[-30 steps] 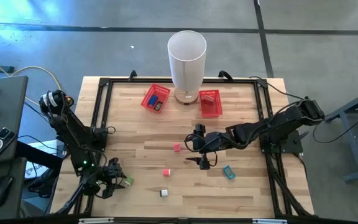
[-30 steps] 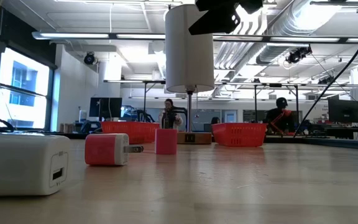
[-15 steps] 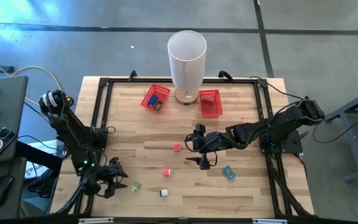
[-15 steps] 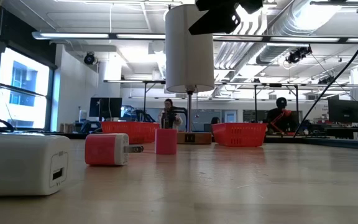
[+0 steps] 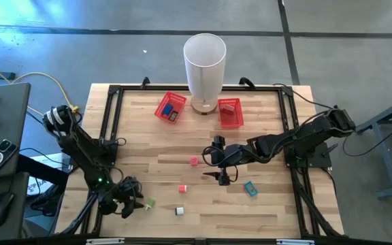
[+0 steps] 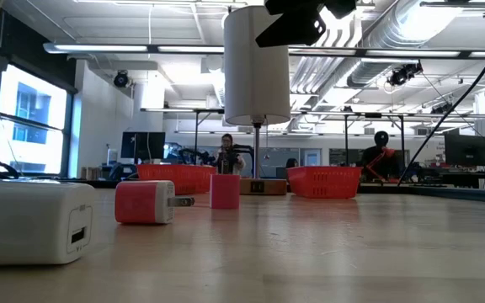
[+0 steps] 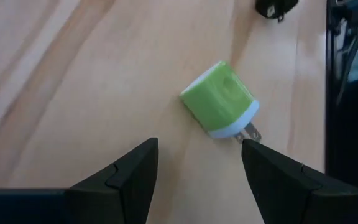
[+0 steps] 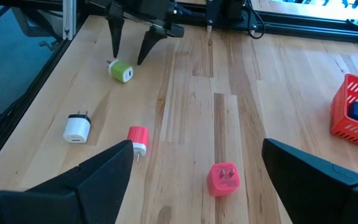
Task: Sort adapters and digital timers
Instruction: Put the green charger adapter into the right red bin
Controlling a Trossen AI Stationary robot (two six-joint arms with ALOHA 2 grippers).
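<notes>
Green adapter [image 7: 221,99] with a white plug face, lying on pale blond wood table [image 5: 148,146] inside a black frame; white adapter [image 5: 180,211], two pink-red adapters [image 5: 182,188] and [image 5: 194,161], a teal one [image 5: 250,188]; two red mesh baskets [image 5: 171,107] and [image 5: 229,112], white cylinder [image 5: 205,64], dark arms

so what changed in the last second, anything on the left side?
The left gripper stayed part open near the green adapter, which now lies on the table just in front of its open jaws; the left arm drew back slightly toward the table's near edge. The right gripper, jaws open, the other adapters and both red baskets stayed put.
</notes>
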